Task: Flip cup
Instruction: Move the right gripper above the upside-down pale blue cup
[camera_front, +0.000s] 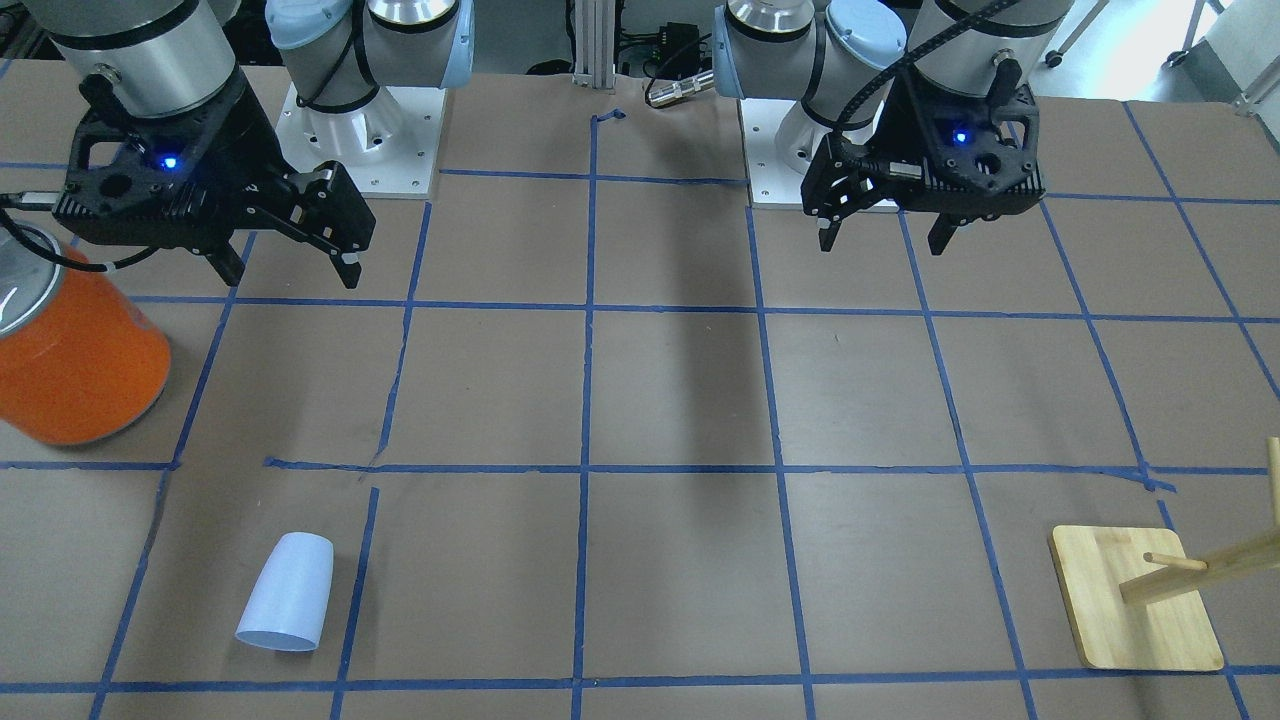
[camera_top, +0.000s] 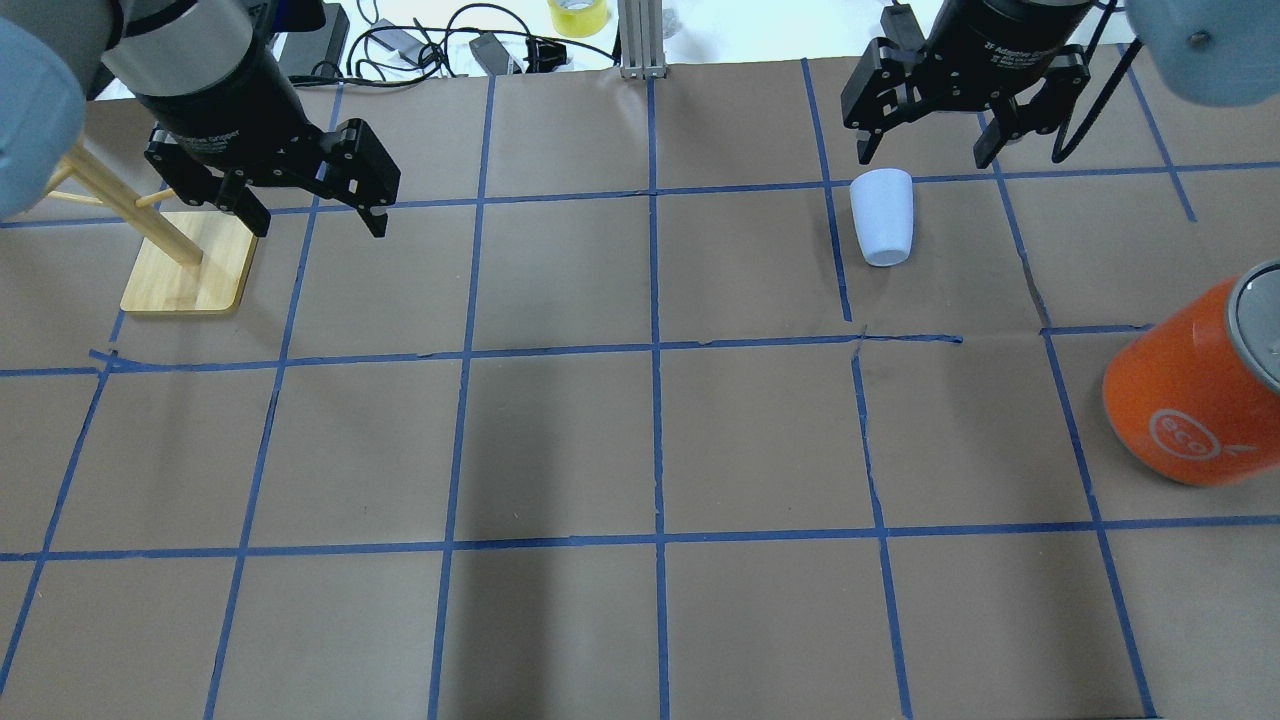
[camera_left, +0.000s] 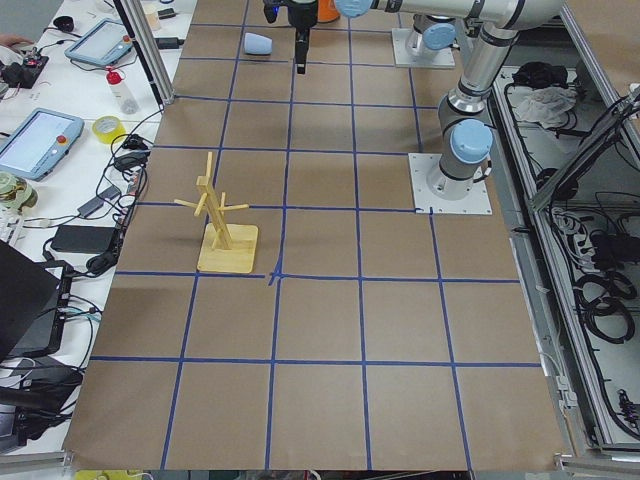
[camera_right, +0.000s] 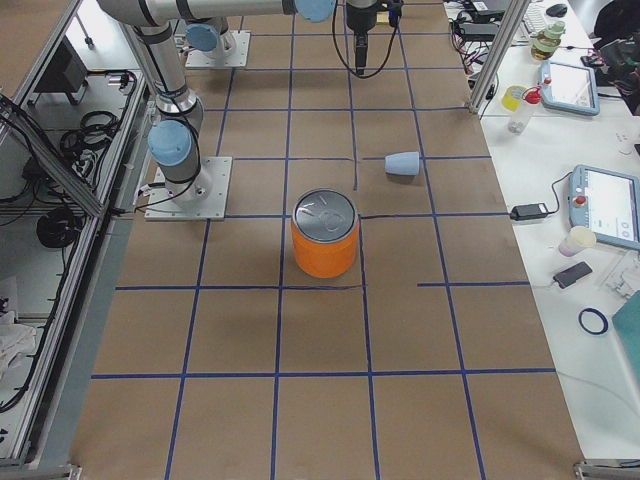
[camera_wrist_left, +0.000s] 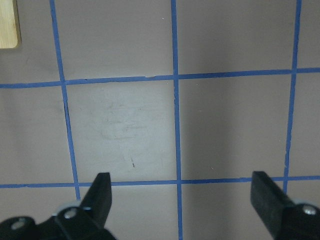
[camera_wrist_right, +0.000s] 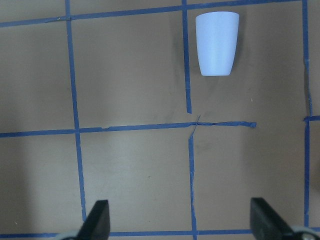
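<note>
The pale lavender-blue cup (camera_front: 285, 592) lies on its side on the brown paper, wide mouth facing away from the robot. It also shows in the overhead view (camera_top: 882, 217), the right wrist view (camera_wrist_right: 216, 43) and the right side view (camera_right: 403, 163). My right gripper (camera_top: 923, 157) hangs open and empty above the table, short of the cup; its fingers frame the bottom of the right wrist view (camera_wrist_right: 180, 206). My left gripper (camera_top: 315, 220) is open and empty over bare paper, far from the cup, as the left wrist view (camera_wrist_left: 181, 182) shows.
A large orange can (camera_top: 1190, 390) with a silver top stands on the robot's right, nearer the robot than the cup. A wooden peg stand (camera_top: 190, 265) on a square base sits on the left side, beside the left gripper. Blue tape lines grid the table.
</note>
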